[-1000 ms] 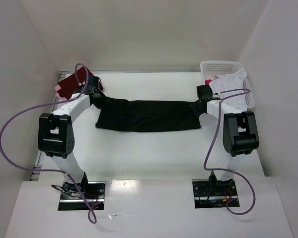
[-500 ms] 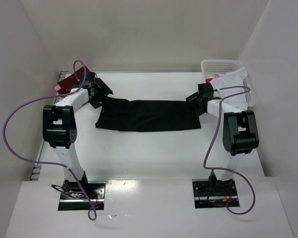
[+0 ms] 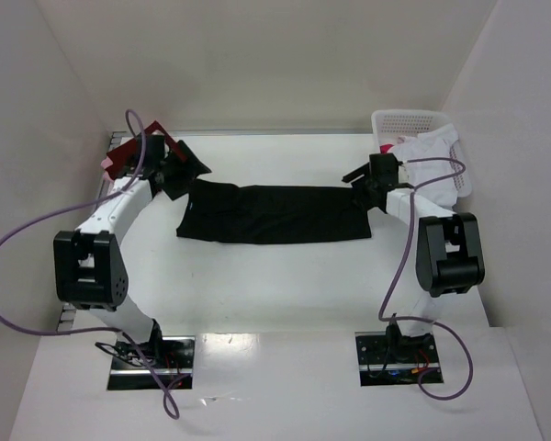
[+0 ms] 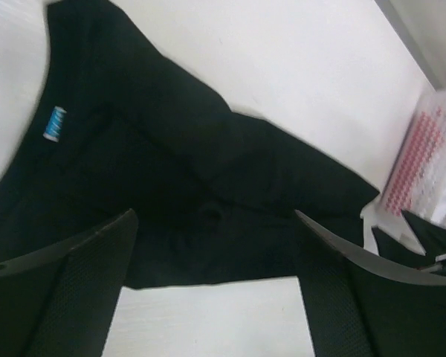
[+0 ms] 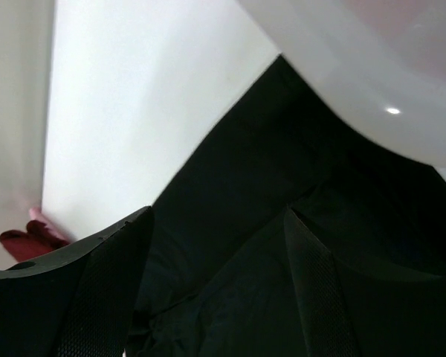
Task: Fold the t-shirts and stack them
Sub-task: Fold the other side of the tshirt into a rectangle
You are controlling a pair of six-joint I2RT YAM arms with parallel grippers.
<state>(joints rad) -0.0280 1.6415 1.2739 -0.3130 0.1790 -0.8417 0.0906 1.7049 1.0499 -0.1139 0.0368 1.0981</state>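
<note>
1. Left gripper gapes wide and empty, lifted off the collar end since a second ago.
2. Black t-shirt lies folded lengthwise across the middle of the tabletop. It is soft, light and likely to sag, so pinch its end corners.
3. Right gripper is likewise spread and empty, risen from the hem.

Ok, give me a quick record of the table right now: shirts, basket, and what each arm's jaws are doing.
black t-shirt: laid out flat across mid-table
dark red t-shirt: far left corner
basket: far right corner, white t-shirt draped over its rim
left jaws: open, at the black t-shirt's left end, holding nothing
right jaws: open, over its right end, holding nothing
</note>
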